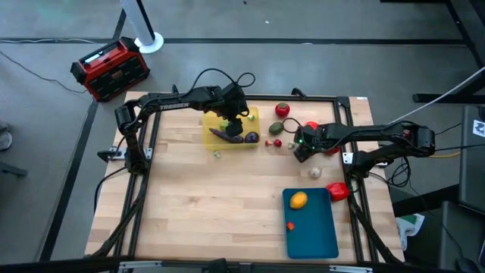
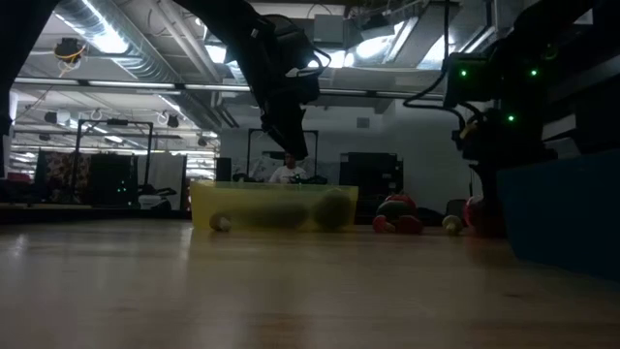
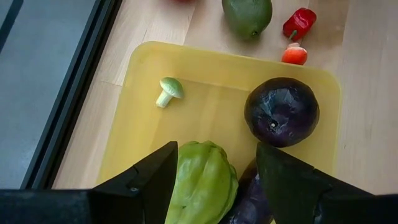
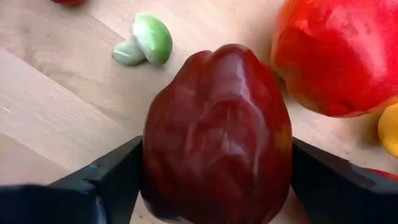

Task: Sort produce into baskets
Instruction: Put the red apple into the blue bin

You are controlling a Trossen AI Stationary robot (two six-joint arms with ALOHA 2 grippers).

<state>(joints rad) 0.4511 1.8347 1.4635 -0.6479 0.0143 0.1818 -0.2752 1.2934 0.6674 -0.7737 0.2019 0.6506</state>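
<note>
Glossy lobed dark-red pepper (image 4: 217,134) between right pincer (image 4: 214,177) fingers, ribbed green pepper (image 3: 202,183)

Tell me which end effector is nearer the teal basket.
Right. The right end effector sits just beyond the teal basket's far end; the left end effector is farther off, over the yellow basket.

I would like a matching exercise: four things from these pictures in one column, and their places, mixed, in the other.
Things:
1. green pepper
2. lemon
3. dark red pepper
4. red-and-black box

Places:
a. in the teal basket
b. on the floor beside the table
c. in the yellow basket, below the left end effector's fingers
d. between the right end effector's fingers

Pairs: 1-c, 2-a, 3-d, 4-b
</note>
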